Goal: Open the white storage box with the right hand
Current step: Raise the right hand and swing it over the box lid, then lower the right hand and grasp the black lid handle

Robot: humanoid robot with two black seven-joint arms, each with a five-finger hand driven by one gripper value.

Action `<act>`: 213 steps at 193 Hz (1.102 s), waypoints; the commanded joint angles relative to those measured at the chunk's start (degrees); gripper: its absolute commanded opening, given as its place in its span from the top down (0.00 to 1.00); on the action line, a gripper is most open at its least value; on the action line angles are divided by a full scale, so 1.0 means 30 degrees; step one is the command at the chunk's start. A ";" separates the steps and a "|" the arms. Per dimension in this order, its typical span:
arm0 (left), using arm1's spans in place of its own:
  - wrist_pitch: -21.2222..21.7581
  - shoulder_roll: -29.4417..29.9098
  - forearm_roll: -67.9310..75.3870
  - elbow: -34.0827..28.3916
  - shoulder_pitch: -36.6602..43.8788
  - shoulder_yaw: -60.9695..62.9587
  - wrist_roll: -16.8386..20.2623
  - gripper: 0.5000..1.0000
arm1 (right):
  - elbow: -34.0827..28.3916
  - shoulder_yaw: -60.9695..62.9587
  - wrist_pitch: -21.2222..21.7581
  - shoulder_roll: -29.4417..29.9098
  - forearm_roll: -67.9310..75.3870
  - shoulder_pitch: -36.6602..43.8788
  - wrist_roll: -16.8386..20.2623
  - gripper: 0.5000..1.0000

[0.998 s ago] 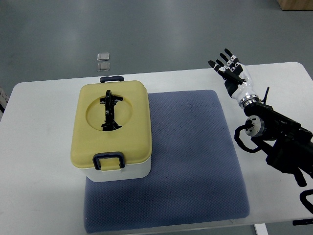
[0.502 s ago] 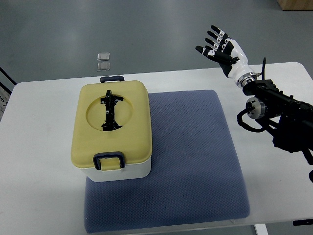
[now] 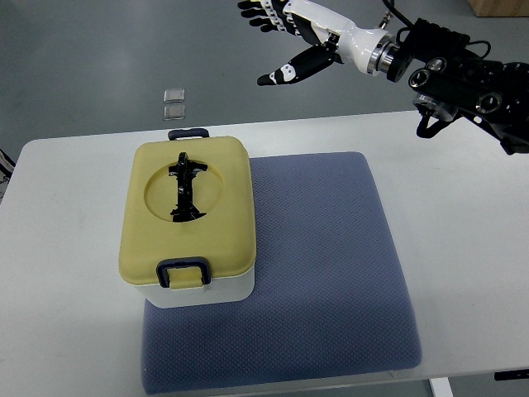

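White storage box [image 3: 187, 223] sits on the left half of the tabletop [image 3: 74, 248], its right part over the left edge of the blue mat [image 3: 322, 273]. Long axis runs from near edge to far edge, one dark latch [image 3: 183, 271] facing the near edge, another [image 3: 188, 132] at the far end. Yellow lid is on, with a black folding handle [image 3: 185, 188] lying flat in its round recess — white base shows below. Right hand [image 3: 289, 33] is raised beyond the far edge, well apart from the box, fingers spread, holding nothing — palm seems to face down-left. Two small clear objects [image 3: 174, 102] lie on the floor.
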State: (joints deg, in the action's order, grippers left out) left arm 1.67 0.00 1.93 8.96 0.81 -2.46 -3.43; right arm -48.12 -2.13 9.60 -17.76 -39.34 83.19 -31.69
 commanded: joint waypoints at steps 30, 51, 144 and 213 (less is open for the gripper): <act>0.0001 0.0000 0.0001 0.0000 -0.0005 0.0001 0.0001 0.00 | -0.1215 -0.0258 0.1458 0.1525 -0.6426 0.3178 0.0017 0.14; 0.0001 0.0000 0.0001 0.0000 -0.0005 0.0001 0.0001 0.00 | -0.1244 -0.0258 0.1987 0.2698 -0.8919 0.3618 0.0017 0.14; 0.0001 0.0000 0.0001 0.0000 -0.0005 0.0001 0.0001 0.00 | -0.2035 -0.2866 0.2954 0.5394 -1.4310 0.5786 -0.0569 0.15; 0.0001 0.0000 0.0001 0.0000 -0.0005 0.0001 0.0001 0.00 | -0.2005 -0.3569 0.2163 0.5921 -1.5276 0.5786 -0.0598 0.16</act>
State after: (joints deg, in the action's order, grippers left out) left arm 1.67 0.00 1.93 8.97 0.80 -2.46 -3.43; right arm -54.14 -12.03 16.27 -0.06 -84.15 100.44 -33.34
